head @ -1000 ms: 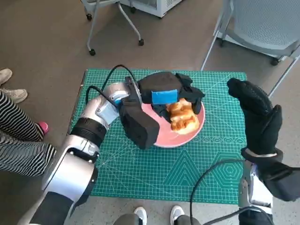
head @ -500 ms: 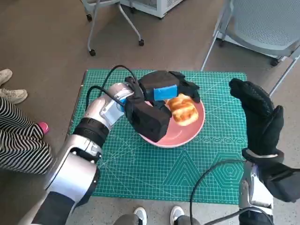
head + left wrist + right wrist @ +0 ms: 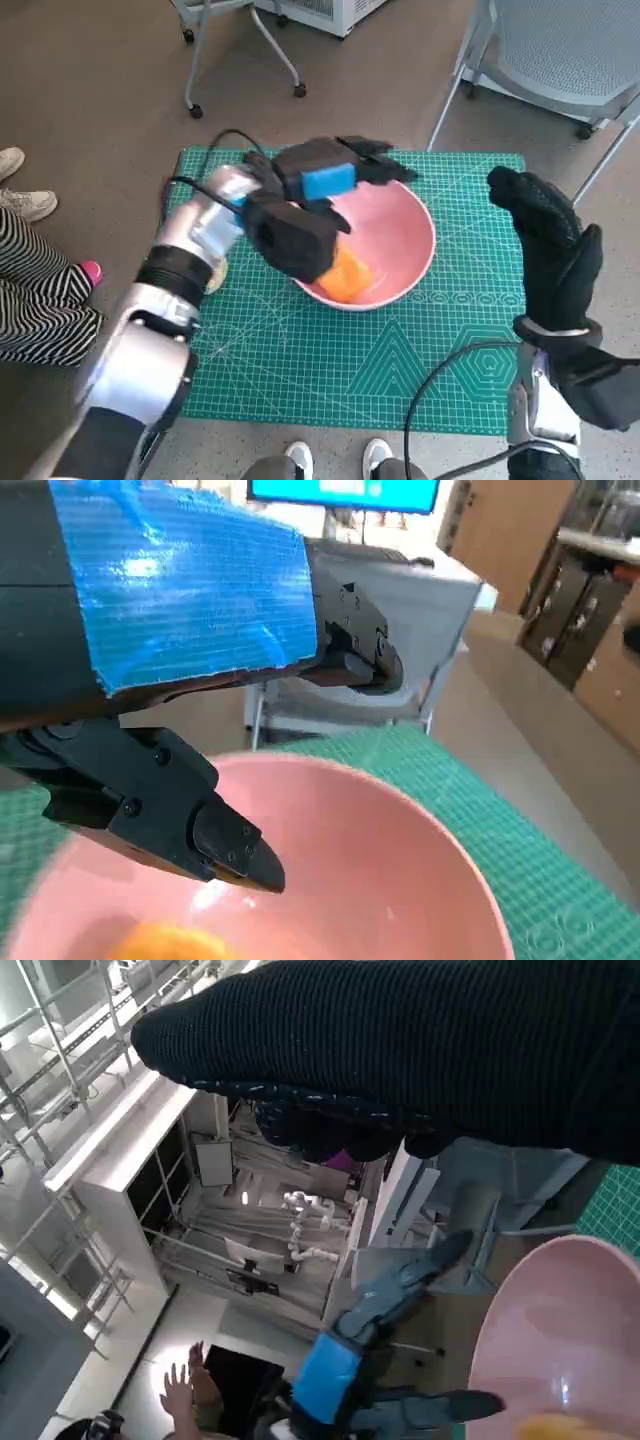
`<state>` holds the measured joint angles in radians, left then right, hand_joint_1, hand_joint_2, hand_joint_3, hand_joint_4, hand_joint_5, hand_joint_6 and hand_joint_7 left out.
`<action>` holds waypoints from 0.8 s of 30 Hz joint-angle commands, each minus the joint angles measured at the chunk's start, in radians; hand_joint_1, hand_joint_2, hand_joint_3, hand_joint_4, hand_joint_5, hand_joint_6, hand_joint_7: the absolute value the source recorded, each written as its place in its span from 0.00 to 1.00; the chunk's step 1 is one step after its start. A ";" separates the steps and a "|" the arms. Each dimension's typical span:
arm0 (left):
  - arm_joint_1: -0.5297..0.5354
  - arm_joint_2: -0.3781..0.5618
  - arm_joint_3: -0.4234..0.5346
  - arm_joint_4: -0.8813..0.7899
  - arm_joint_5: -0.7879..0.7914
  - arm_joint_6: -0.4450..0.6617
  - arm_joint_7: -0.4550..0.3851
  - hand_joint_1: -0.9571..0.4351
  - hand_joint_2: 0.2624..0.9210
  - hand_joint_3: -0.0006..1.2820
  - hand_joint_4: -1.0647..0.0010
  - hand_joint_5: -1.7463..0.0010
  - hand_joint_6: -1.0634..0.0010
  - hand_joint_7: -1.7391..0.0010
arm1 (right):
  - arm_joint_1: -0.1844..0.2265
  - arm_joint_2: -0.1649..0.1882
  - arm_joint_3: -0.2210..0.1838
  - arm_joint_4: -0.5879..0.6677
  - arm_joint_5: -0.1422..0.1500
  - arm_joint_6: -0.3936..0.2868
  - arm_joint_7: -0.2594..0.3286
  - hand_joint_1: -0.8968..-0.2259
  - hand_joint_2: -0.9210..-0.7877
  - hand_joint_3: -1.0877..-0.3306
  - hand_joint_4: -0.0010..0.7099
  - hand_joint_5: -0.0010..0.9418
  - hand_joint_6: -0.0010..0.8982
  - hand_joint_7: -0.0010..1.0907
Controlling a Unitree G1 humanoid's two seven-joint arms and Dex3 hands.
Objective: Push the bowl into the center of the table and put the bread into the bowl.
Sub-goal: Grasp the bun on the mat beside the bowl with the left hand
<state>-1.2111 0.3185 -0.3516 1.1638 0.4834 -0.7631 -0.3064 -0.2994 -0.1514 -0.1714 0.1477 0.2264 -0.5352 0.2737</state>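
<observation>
The pink bowl (image 3: 385, 245) sits near the middle of the green-matted table (image 3: 300, 370). The bread (image 3: 348, 275) lies inside the bowl at its near side, just below the left hand (image 3: 320, 185). That hand hangs over the bowl's far-left rim, blue tape up, its fingers (image 3: 385, 170) spread apart over the bowl and holding nothing; the bread is clear of them, with pink bowl showing between. The left wrist view shows the same: black fingers (image 3: 190, 810) apart above the bowl's hollow, the orange bread (image 3: 165, 945) beneath their tips, not touching.

The right hand (image 3: 550, 250) stands raised at the table's right edge, well apart from the bowl, fingers upright and loosely together, holding nothing. A person's striped leg (image 3: 40, 300) and shoes show left of the table.
</observation>
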 commanded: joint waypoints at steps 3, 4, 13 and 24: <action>0.014 0.106 0.064 -0.064 -0.086 -0.052 -0.081 0.54 0.79 0.00 0.84 0.99 0.67 0.97 | 0.021 0.009 0.011 0.005 -0.011 0.008 -0.008 0.32 0.00 0.50 0.31 0.00 0.12 0.51; 0.019 0.122 0.072 -0.071 -0.095 -0.058 -0.090 0.53 0.78 0.00 0.84 0.99 0.67 0.97 | 0.021 0.009 0.012 0.005 -0.009 0.008 -0.007 0.32 0.00 0.50 0.31 0.00 0.12 0.51; 0.070 0.263 0.122 -0.127 -0.140 -0.068 -0.152 0.48 0.81 0.01 0.86 1.00 0.67 0.98 | 0.024 0.009 0.016 0.009 0.006 0.003 0.000 0.32 0.00 0.50 0.31 0.00 0.11 0.51; 0.129 0.397 0.173 -0.109 -0.187 -0.055 -0.241 0.44 0.82 0.01 0.86 1.00 0.66 0.97 | 0.006 0.018 0.023 0.035 0.008 -0.009 0.002 0.33 0.00 0.50 0.30 0.00 0.11 0.51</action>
<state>-1.0986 0.6806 -0.1968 1.0459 0.3248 -0.8240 -0.5190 -0.2980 -0.1433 -0.1528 0.1622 0.2339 -0.5472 0.2736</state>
